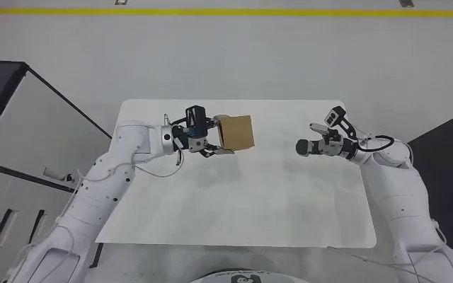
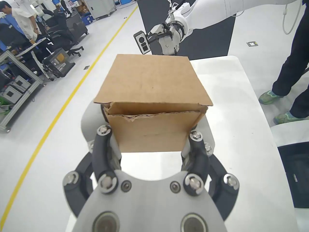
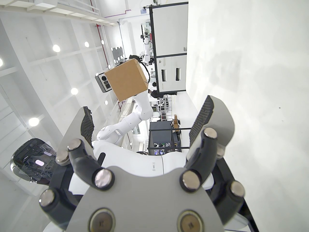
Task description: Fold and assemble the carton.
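The brown cardboard carton (image 1: 237, 131) (image 2: 152, 90) (image 3: 126, 82), a closed-looking box shape, is hanging above the white rectangular counter (image 1: 283, 212) (image 2: 241, 146) (image 3: 253, 73). In the right wrist view it is sitting clear of the counter surface and slightly tilted.

The left end effector (image 1: 218, 136) (image 2: 149, 131) is clamping the carton. Its 2 fingers (image 2: 205, 126) are pressing against 2 opposite side walls at the carton end nearest the left arm. At that end, a flat flap is overhanging the panel beneath it. That panel is showing a ragged, torn-looking upper edge, and a narrow gap is lying between the 2 layers.

The right end effector (image 1: 308, 139) (image 2: 166, 42) (image 3: 148, 112) is hanging well apart from the carton, on the side opposite the left end effector, and is facing it. Its 2 ribbed pads (image 3: 201, 117) are standing wide apart with nothing between them. It is turned on its side, with 1 finger nearer the counter than the other.
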Tool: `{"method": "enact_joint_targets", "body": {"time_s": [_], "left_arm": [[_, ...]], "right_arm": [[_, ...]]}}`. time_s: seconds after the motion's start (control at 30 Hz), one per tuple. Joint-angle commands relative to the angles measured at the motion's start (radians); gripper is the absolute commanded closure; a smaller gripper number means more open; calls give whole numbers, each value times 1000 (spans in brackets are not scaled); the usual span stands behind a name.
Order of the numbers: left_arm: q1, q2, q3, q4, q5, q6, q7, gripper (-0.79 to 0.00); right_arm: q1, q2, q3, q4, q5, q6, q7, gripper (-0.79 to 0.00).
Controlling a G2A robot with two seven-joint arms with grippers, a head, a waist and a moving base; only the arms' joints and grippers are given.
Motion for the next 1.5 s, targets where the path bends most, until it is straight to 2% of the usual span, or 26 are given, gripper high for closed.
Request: {"method": "enact_joint_targets", "body": {"time_s": [0.0,0.17,0.33,0.57,0.73,0.8,1.1,1.17,1.27,1.47], "left_arm": [[0,0,0,0,0,0,0,0],[10,-1,6,1,5,21,-12,0],[21,-16,79,-2,46,67,3,0],[-25,-50,205,133,111,82,128,0],[-93,-87,291,280,113,53,252,0],[-123,-98,314,321,123,47,265,0],[-113,-98,314,328,125,61,257,0],[-117,-100,312,362,122,65,247,0],[-132,-105,323,417,116,19,289,0],[-172,-132,385,541,178,8,393,0]], "right_arm": [[0,0,0,0,0,0,0,-785],[0,0,0,0,0,0,0,-785],[0,0,0,0,0,0,0,-785],[0,0,0,0,0,0,0,-785],[0,0,0,0,0,0,0,-785],[0,0,0,0,0,0,0,-785],[0,0,0,0,0,0,0,-785],[0,0,0,0,0,0,0,-785],[0,0,0,0,0,0,0,-785],[0,0,0,0,0,0,0,-785]]}}
